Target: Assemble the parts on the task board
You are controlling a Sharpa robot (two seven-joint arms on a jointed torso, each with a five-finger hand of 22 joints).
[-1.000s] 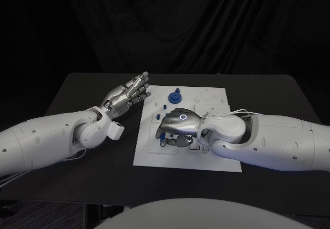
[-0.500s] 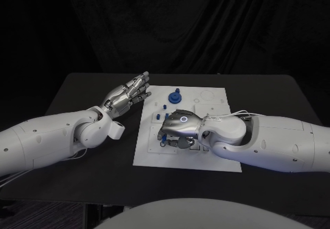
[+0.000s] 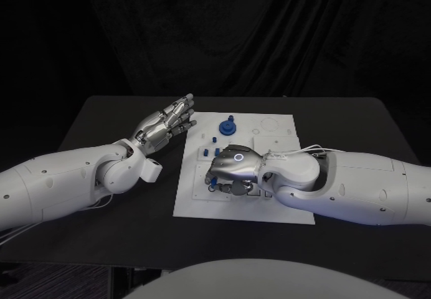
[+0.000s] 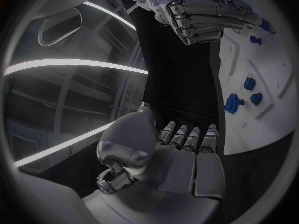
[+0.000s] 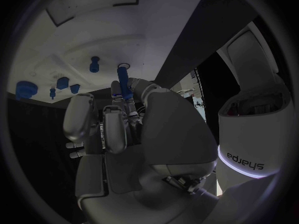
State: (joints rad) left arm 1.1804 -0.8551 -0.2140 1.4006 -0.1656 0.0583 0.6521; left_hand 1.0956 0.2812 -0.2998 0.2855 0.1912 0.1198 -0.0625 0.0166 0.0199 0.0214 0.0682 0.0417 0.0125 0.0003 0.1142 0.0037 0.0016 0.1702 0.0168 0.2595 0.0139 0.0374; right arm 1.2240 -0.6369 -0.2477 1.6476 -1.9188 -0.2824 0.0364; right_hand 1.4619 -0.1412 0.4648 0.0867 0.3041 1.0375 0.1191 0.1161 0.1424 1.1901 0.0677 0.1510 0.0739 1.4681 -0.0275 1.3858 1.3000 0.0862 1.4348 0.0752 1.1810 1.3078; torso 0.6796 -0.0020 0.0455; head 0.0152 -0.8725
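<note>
The white task board (image 3: 242, 205) lies mid-table. My right hand (image 3: 232, 169) hangs over its middle, fingers curled down. In the right wrist view these fingers pinch a slim blue peg (image 5: 124, 82), its tip close to a small ring on the board (image 5: 74, 40). A blue round part with a knob (image 3: 229, 127) stands at the board's far side, and small blue parts (image 3: 208, 151) sit near its left edge. My left hand (image 3: 166, 124) hovers open and flat beside the board's far left corner, holding nothing. The left wrist view shows this hand (image 4: 181, 154), the right hand (image 4: 206, 12) and blue parts (image 4: 233, 103).
Bare black table (image 3: 108, 218) surrounds the board on all sides. My right forearm (image 3: 359, 187) lies across the board's right half and hides part of it. Other blue parts (image 5: 94, 63) stand on the board beyond the peg in the right wrist view.
My right hand has stayed almost in place over the board. The left arm has not moved.
</note>
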